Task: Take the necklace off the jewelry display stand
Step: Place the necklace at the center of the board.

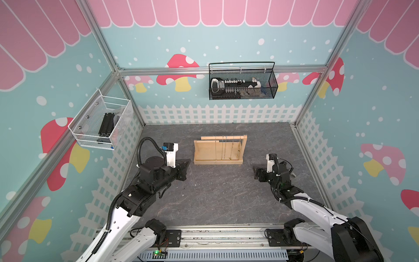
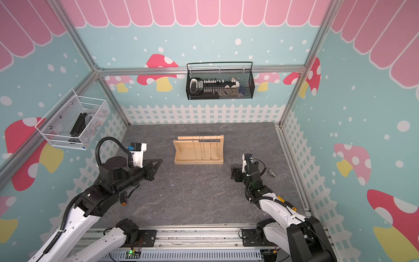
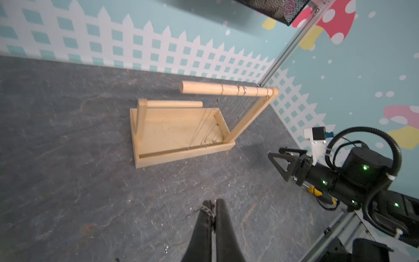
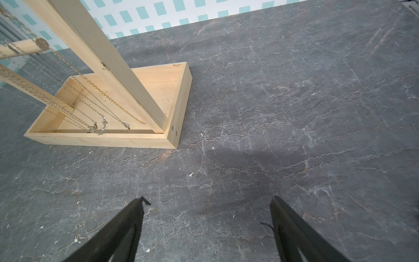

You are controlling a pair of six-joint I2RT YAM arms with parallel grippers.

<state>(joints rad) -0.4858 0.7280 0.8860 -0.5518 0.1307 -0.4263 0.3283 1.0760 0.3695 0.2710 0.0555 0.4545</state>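
Observation:
The jewelry display stand (image 1: 205, 152) (image 2: 184, 152) is a pale wooden tray with upright end boards and dowel rods, standing mid-table. Several thin chains hang from its upper dowel (image 3: 240, 90) down into the tray (image 4: 90, 97). My left gripper (image 1: 189, 161) (image 2: 161, 160) (image 3: 213, 202) hovers to the left of the stand, apart from it, shut on a silver necklace (image 3: 207, 208) whose links show at the fingertips. My right gripper (image 1: 255, 172) (image 2: 232, 171) (image 4: 208, 198) (image 3: 275, 153) stands open and empty over bare table, right of the stand.
A black wire basket (image 1: 242, 81) hangs on the back wall and a white mesh basket (image 1: 102, 122) on the left wall. A small metal piece (image 2: 271, 173) lies on the table by the right wall. The dark stone-patterned tabletop (image 1: 215, 199) spreads in front of the stand.

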